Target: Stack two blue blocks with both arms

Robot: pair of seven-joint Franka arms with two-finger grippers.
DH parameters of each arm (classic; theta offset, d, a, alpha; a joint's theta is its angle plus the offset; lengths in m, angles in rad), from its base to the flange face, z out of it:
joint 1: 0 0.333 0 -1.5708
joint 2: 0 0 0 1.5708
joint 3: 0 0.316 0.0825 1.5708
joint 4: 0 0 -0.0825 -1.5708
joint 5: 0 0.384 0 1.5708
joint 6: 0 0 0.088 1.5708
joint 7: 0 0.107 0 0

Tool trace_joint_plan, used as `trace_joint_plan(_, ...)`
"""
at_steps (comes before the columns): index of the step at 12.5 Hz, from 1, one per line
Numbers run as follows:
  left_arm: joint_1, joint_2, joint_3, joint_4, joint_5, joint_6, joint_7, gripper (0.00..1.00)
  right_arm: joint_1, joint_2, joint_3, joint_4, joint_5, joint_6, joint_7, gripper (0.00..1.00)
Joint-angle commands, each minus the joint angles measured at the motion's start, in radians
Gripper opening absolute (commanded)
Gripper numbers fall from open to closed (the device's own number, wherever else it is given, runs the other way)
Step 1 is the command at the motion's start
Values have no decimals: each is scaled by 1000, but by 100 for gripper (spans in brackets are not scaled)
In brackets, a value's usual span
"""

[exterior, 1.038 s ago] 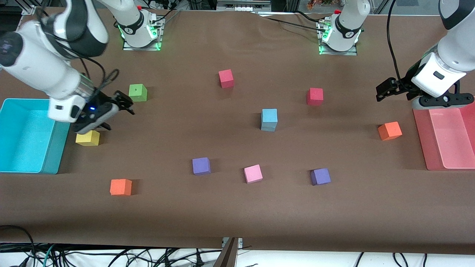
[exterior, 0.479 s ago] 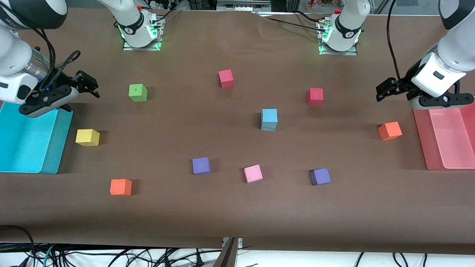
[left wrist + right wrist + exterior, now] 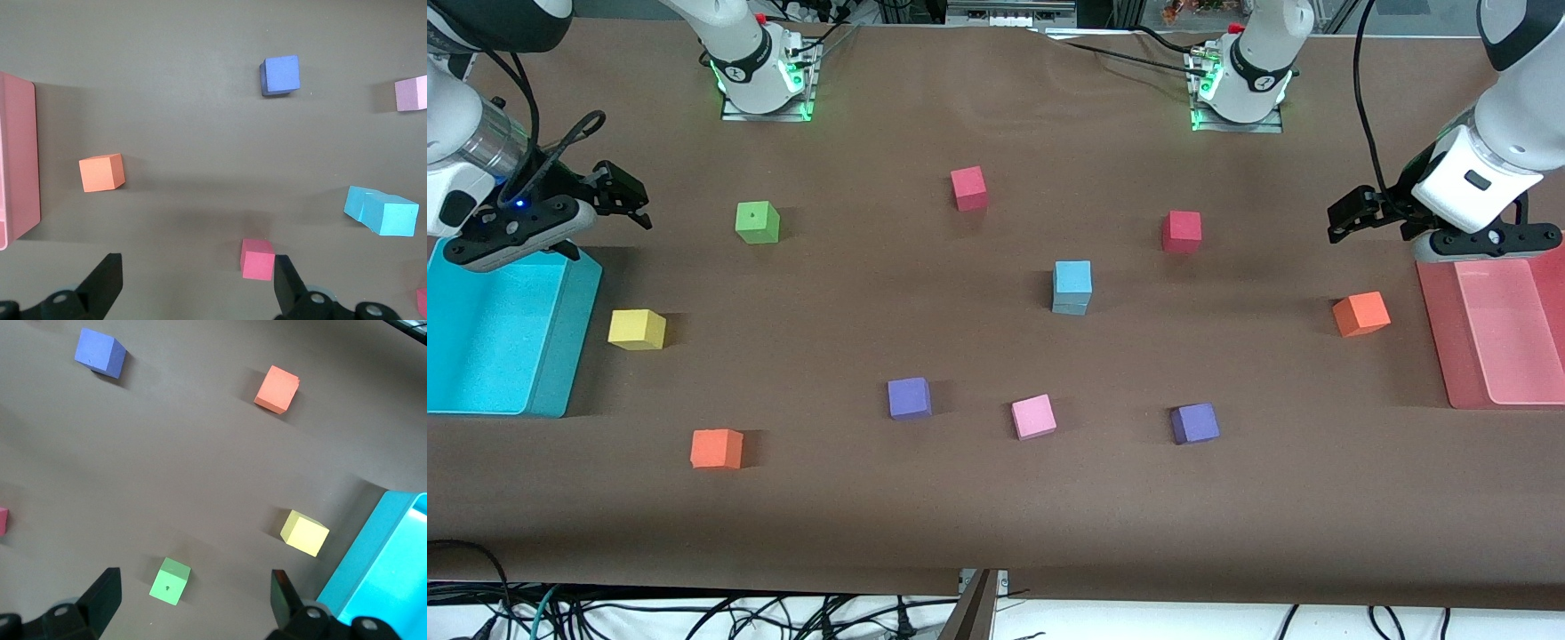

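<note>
Already the two sky-blue foam cubes [image 3: 1072,286] sit stacked mid-surface, upper one slightly askew; light, soft, squashable, best pinched gently across flat side faces. Left gripper [image 3: 1352,216] hangs jaws spread by the pink tray [image 3: 1494,338]; right gripper [image 3: 609,191] spread, empty, over the cyan bin's [image 3: 560,356] edge

Brown bench [image 3: 996,498]: cyan bin [image 3: 480,338] at the right arm's end; pink tray [image 3: 1494,329] at the left arm's end. Loose cubes: green cube [image 3: 757,221]; yellow cube [image 3: 637,329] just beside the bin; two red cubes [image 3: 968,188] [image 3: 1181,231]; two orange cubes [image 3: 716,448] [image 3: 1360,313]; two purple cubes [image 3: 909,397] [image 3: 1195,423], with a pink cube [image 3: 1033,416] between them.
</note>
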Motion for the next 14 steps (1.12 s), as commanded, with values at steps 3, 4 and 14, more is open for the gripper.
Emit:
trace_joint_plan(3,-15,-27,12,-24,23,13,18,100,-1,-16,-22,8,-13,-11,15,99)
trace_joint_plan(4,-15,-27,12,-24,22,12,18,100,-1,-15,-25,8,-12,-4,15,99)
trace_joint_plan(14,-15,-27,12,-24,23,12,18,100,-1,-16,-23,25,-12,-34,105,99)
